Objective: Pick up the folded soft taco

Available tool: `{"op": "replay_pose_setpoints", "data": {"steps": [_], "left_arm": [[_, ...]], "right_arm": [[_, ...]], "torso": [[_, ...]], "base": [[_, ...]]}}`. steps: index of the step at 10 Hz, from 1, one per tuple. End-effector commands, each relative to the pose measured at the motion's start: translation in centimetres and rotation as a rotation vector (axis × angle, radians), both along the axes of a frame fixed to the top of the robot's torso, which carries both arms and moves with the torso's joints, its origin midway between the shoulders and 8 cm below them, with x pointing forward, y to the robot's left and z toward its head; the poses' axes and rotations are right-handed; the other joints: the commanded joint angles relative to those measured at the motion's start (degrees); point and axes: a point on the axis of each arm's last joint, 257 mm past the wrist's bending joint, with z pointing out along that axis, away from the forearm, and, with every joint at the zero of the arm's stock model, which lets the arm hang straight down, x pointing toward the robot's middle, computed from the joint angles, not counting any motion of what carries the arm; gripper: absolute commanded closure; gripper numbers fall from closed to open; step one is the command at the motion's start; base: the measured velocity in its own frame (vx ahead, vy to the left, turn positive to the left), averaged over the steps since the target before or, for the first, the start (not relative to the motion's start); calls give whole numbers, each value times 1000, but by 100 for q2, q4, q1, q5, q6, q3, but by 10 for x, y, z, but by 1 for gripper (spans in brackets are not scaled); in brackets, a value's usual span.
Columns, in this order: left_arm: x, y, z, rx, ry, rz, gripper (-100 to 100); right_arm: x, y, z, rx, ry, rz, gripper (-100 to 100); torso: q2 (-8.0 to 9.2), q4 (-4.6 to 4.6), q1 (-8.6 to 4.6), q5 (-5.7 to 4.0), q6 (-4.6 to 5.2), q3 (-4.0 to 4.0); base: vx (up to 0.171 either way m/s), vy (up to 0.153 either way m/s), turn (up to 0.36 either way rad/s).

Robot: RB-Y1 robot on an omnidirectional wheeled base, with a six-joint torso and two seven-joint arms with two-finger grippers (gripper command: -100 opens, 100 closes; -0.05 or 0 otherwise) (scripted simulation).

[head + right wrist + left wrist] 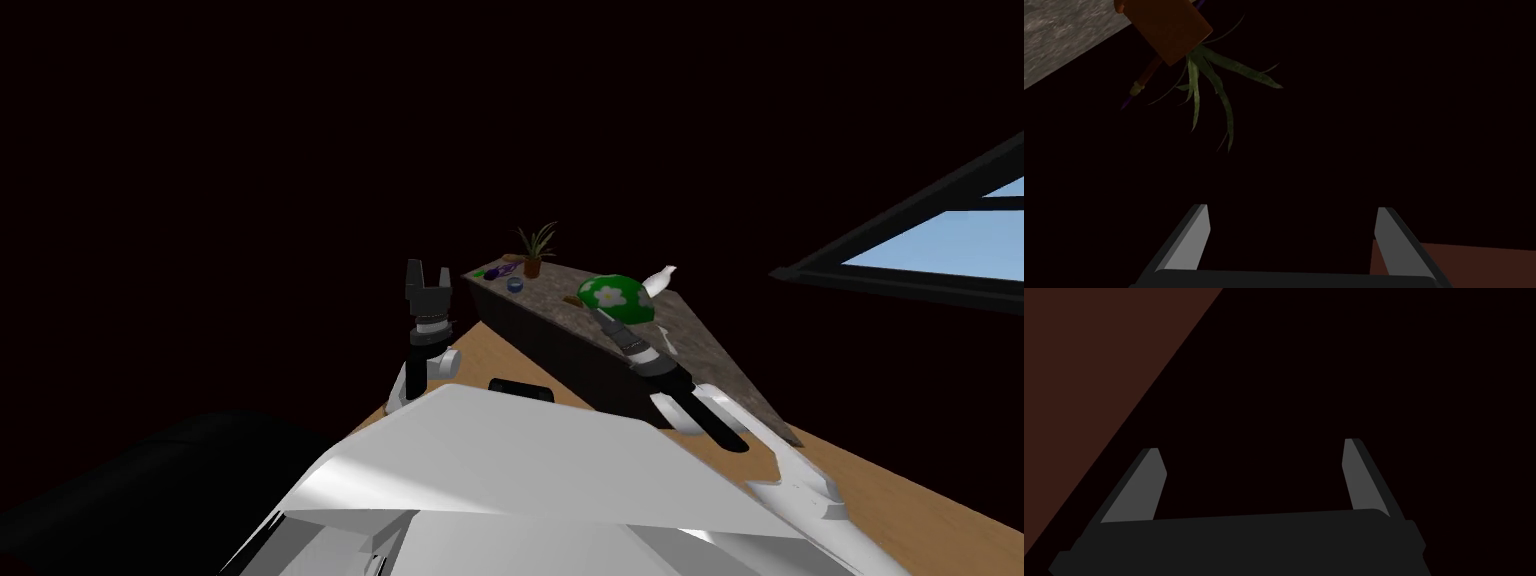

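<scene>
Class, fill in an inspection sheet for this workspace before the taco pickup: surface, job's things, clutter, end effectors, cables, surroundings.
Surface: counter with a mottled grey-brown top.
Job's things: small tan shape beside the green object, possibly the taco; too small to tell.
Clutter: potted plant, purple item, small blue dish, the green object with a white flower, white object, all on the counter.
End effectors: left end effector open, raised off the counter's end; right end effector open, out over the counter, potted plant ahead.
Cables: nothing seen.
Surroundings: wooden floor, window to the right, black area beyond.
</scene>
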Motion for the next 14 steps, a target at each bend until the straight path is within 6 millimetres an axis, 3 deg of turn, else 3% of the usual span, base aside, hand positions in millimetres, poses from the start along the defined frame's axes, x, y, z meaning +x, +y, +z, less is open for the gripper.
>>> {"op": "replay_pose_setpoints", "data": {"steps": [1,2,3,6,7,8,11,14], "left_arm": [[0,0,0,0,0,0,0],[0,0,0,0,0,0,0],[0,0,0,0,0,0,0],[0,0,0,0,0,0,0],[0,0,0,0,0,0,0],[0,0,0,0,0,0,0],[0,0,0,0,0,0,0],[0,0,0,0,0,0,0]], "right_arm": [[1,-3,-10,-41,21,8,-100],[3,-12,-28,-89,57,9,-100],[3,-12,-29,-107,59,16,-100],[6,-36,-64,-229,132,22,-100],[6,-37,-64,-250,134,30,-100],[6,-51,-80,-299,168,27,-100],[6,-70,-93,-399,207,40,-100],[2,-105,-118,-518,276,39,-100]], "torso": [[0,0,0,0,0,0],[1,0,-1,0,6,0],[-1,0,0,0,2,-1],[-3,-1,-3,-1,6,-2],[-7,-2,-3,-1,2,-4],[-4,-1,-3,0,6,-3],[-7,-2,-5,-1,2,-5],[-2,-1,0,0,7,-1]], "base": [[31,3,102],[39,10,187],[35,2,103],[46,0,181],[41,-7,104],[45,5,201],[46,-11,138],[40,-3,168]]}}
